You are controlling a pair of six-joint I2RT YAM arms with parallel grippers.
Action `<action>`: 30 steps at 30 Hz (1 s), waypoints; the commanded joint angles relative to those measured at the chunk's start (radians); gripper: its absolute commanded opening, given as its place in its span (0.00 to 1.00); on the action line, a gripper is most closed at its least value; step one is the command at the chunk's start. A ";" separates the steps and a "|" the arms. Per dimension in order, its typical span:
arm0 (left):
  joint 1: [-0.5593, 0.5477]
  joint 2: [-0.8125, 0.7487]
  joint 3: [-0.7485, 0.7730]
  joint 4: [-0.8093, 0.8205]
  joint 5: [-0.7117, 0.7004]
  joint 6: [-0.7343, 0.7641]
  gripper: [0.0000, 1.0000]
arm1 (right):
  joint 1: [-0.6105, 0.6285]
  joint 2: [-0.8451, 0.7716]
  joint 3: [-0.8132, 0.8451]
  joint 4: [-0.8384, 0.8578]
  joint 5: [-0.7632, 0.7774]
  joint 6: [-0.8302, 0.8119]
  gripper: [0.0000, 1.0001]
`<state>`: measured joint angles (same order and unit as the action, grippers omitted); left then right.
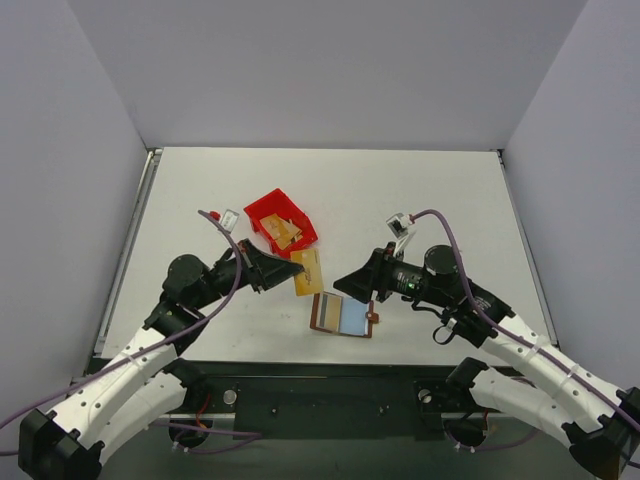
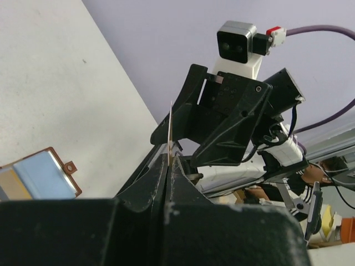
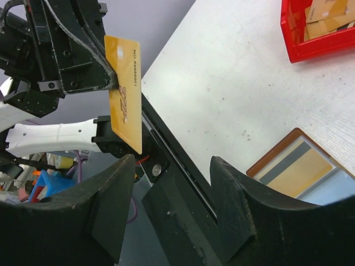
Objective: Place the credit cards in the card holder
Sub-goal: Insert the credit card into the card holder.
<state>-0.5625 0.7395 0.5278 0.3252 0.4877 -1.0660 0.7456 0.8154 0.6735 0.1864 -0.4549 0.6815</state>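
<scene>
My left gripper (image 1: 289, 268) is shut on one edge of a gold credit card (image 1: 308, 272) and holds it above the table. The left wrist view shows that card (image 2: 170, 130) edge-on, rising from the closed fingertips (image 2: 168, 164). In the right wrist view the card (image 3: 125, 105) hangs flat-on, just past the left finger. My right gripper (image 1: 342, 281) stands open close to the card, with nothing between its fingers (image 3: 113, 188). The brown card holder (image 1: 343, 315) lies open on the table below both grippers. One gold card with a dark stripe (image 3: 297, 169) lies on its blue panels (image 2: 43, 175).
A red bin (image 1: 281, 221) behind the left gripper holds more gold cards (image 3: 324, 15). Grey walls close in the table on three sides. A metal rail runs along the table's left edge (image 1: 128, 250).
</scene>
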 commanded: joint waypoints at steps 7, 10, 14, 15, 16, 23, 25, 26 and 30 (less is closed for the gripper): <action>-0.083 0.078 0.024 0.074 0.049 0.041 0.00 | -0.011 0.005 0.015 0.059 -0.091 -0.016 0.52; -0.094 0.092 0.017 0.087 0.045 0.038 0.00 | -0.009 0.001 0.011 0.070 -0.106 -0.011 0.52; -0.103 0.110 0.020 0.110 0.045 0.037 0.00 | -0.011 0.021 0.009 0.088 -0.133 0.003 0.51; -0.105 0.112 0.023 0.118 0.046 0.035 0.00 | -0.009 0.025 0.008 0.100 -0.136 0.009 0.51; -0.103 0.122 0.024 0.123 0.046 0.034 0.00 | -0.009 0.030 0.005 0.104 -0.142 0.013 0.51; -0.106 0.155 0.024 0.189 0.061 0.011 0.00 | -0.009 0.047 -0.005 0.154 -0.160 0.038 0.48; -0.108 0.158 0.026 0.199 0.063 0.008 0.00 | -0.011 0.051 -0.006 0.165 -0.165 0.041 0.47; -0.108 0.159 0.026 0.204 0.065 0.006 0.00 | -0.011 0.056 -0.008 0.169 -0.165 0.043 0.47; -0.106 0.164 0.023 0.225 0.069 -0.005 0.00 | -0.011 0.065 -0.014 0.197 -0.172 0.058 0.44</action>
<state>-0.6659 0.9024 0.5278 0.4549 0.5362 -1.0588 0.7399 0.8734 0.6693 0.2901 -0.5949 0.7223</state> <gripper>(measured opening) 0.026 0.445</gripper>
